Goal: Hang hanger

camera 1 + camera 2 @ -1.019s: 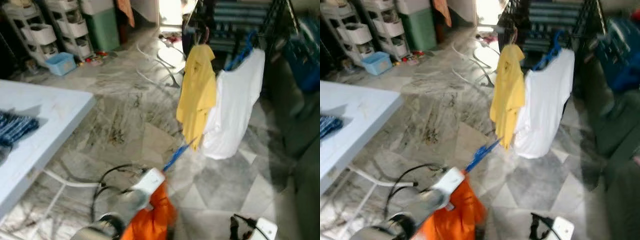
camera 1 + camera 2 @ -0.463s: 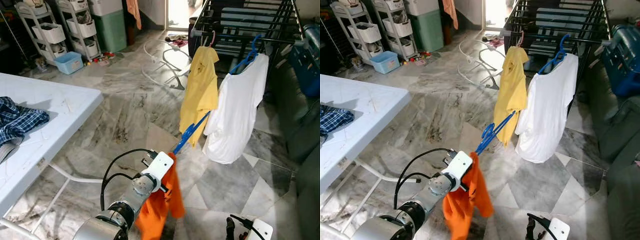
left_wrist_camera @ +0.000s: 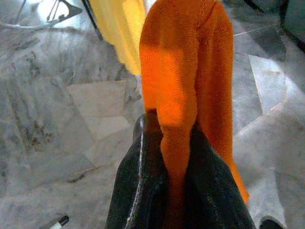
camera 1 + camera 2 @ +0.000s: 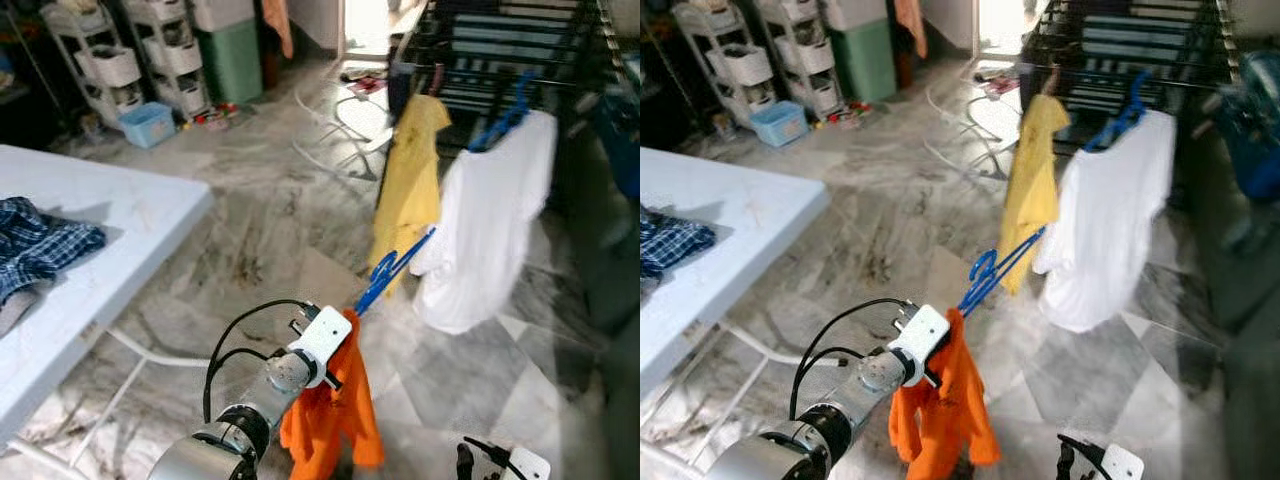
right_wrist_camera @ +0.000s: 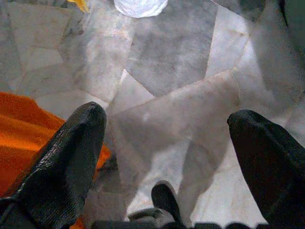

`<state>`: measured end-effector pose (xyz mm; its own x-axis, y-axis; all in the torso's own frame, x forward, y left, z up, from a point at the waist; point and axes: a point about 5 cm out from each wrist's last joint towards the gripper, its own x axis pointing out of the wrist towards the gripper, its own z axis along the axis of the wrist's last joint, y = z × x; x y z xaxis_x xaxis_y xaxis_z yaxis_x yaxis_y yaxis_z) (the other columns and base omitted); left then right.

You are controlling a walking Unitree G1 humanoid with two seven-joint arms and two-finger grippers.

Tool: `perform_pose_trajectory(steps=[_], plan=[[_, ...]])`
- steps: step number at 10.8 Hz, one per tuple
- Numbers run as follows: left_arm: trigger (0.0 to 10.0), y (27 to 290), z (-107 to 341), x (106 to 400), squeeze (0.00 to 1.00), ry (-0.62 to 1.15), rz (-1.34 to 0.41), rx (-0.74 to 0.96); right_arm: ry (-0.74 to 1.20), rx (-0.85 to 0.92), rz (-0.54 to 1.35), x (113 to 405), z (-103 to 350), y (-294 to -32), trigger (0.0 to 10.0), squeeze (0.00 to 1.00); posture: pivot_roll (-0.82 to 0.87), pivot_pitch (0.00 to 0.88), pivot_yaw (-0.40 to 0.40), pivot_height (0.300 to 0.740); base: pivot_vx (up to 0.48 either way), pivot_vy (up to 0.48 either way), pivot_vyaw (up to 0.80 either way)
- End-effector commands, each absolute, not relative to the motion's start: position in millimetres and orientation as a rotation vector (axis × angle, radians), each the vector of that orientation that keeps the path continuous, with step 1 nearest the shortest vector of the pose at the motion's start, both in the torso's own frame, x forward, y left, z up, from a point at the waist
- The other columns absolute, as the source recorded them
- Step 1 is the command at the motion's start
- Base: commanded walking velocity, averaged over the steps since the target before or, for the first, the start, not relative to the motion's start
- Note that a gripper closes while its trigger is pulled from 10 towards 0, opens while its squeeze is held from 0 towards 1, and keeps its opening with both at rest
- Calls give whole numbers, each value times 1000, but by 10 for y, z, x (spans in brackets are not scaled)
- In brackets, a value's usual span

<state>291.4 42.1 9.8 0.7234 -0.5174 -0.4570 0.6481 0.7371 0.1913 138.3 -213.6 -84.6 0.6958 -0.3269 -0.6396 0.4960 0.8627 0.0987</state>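
Left end effector (image 3: 174, 157), low centre of the head views: fingers closed on the orange shirt (image 4: 330, 420), which hangs from the blue hanger (image 4: 390, 272). Hanger's long axis runs diagonally, from the shirt up and right toward the rack (image 4: 500, 60) at upper right, its far end in front of the yellow shirt (image 4: 410, 180), beside the white shirt (image 4: 490, 230). Right end effector (image 5: 167, 143), lower right: fingers wide apart, holding nothing, over the floor (image 4: 270, 220). Tabletop (image 4: 110, 240) at left carries plaid cloth (image 4: 40, 250).

Open marble floor (image 4: 250, 230) lies ahead toward the drying rack (image 4: 500, 60). The yellow shirt (image 4: 408, 190) and white shirt (image 4: 490, 230) hang across its front; the surface (image 4: 110, 230) bounds the left.
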Motion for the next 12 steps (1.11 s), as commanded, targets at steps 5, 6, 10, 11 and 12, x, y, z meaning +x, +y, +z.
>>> perform_pose_trajectory(steps=[5, 6, 10, 11, 12], plan=[[10000, 468, 147, 2962, 0, 357, -653, 355, 656, 276, -461, 1409, -843, -2113, 10000, 0, -117, 3, 44, 740, 439, 0, 0], [10000, 477, 134, 2954, 0, 364, -650, 360, 656, 277, -462, 1404, -844, -2111, 10000, 0, -120, 4, 44, 740, 262, 0, 0], [10000, 479, 132, 2956, 0, 334, -616, 443, 657, 279, -469, 1380, -852, -2099, 10000, 0, -120, 11, 46, 740, 0, 0, 0], [10000, 457, 197, 3006, 0, 301, -588, 426, 655, 279, -471, 1381, -851, -2102, 10000, 0, -118, 14, 46, 740, 0, 0, 0], [10000, 418, 277, 3057, 0, 262, -575, 408, 657, 279, -470, 1379, -853, -2096, 10000, 0, -114, 15, 44, 740, 0, 0, 0]])
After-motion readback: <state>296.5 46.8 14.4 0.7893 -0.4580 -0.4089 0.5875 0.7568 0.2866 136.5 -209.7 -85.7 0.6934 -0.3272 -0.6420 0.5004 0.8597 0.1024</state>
